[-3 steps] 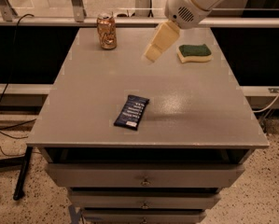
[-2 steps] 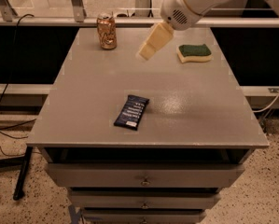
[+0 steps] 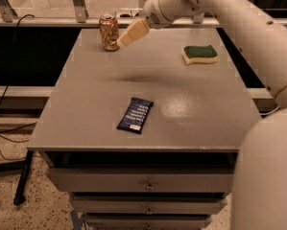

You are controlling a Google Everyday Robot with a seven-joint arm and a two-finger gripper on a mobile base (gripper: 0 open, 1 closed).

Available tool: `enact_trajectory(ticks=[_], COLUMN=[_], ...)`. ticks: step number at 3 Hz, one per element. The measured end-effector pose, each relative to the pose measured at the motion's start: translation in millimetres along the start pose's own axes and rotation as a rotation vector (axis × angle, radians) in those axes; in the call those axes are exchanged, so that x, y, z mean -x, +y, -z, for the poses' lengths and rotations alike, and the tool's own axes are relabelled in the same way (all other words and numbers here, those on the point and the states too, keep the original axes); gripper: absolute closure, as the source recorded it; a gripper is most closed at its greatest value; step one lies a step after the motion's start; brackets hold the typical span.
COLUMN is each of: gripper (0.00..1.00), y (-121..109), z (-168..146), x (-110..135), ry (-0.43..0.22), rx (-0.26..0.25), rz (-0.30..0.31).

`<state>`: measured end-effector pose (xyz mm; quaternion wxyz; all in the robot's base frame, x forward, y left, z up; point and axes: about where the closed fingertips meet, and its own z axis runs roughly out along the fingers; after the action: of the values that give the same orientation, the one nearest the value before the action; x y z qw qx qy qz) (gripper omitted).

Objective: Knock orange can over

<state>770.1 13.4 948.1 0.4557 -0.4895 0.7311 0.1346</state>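
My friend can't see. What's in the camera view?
A white robot arm's claw hangs just beside an upright orange can at the back-left of the grey table. A green sponge sits back-right, and a dark blue wrapper lies near the front.

The gripper (image 3: 128, 34) has swung toward 9 o'clock across the far end of the desk (image 3: 191, 109). It now sits just beside the orange can (image 3: 109, 31), on its 3 o'clock side; whether they touch is unclear. The arm (image 3: 258, 37) has entered the view, filling it from 1 to 5 o'clock.
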Motion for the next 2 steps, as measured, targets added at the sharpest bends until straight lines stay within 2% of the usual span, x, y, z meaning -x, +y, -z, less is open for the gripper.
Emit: enact_trajectory(ticks=[1,2], gripper=[0.0,0.0], y=[-26.5,-40.5], z=[-47.2,-85.8], x=[15.3,20.1], ry=[-0.113,-0.176], rx=[-0.013,-0.03], rz=[-0.05,-0.097])
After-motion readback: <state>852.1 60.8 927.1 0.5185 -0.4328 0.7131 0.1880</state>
